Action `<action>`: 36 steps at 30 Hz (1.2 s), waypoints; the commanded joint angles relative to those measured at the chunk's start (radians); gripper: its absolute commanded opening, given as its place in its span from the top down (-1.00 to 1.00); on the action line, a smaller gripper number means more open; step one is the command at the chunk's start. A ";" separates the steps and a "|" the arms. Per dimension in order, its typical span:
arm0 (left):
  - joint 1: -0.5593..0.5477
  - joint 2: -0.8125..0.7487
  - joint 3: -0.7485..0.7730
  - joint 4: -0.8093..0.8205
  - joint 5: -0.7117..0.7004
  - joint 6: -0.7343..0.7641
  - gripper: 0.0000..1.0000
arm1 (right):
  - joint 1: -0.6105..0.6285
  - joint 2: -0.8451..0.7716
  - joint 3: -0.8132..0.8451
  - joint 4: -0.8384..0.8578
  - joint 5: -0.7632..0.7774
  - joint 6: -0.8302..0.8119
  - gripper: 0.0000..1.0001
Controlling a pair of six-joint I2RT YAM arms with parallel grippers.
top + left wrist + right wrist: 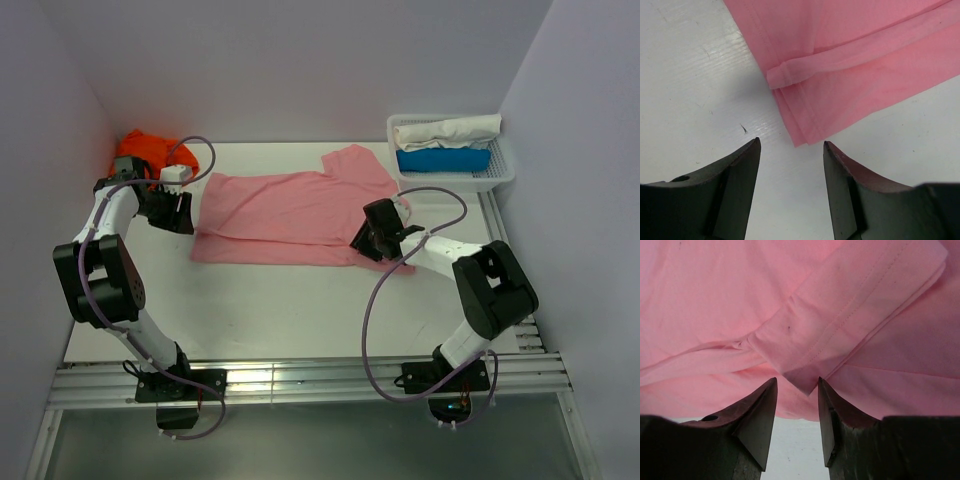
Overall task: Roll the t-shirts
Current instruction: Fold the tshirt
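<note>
With left fingers (735, 185) and right fingers (755, 420) open and empty, pinch the pink shirt (280, 205) low at both ends, then roll evenly.

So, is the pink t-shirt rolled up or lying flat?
Flat, partly folded, not rolled: the pink t-shirt lies spread on the table, one long edge folded over.
</note>
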 commanded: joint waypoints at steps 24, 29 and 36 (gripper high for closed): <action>-0.003 -0.013 0.001 -0.004 0.016 0.026 -0.12 | -0.041 0.242 0.408 -0.202 0.082 -0.145 0.78; -0.003 0.004 0.004 -0.001 0.017 0.025 -0.11 | -0.071 0.308 0.523 -0.235 0.076 -0.193 0.79; -0.004 0.016 -0.001 0.005 0.016 0.020 -0.10 | -0.089 0.425 0.647 -0.254 0.041 -0.237 0.73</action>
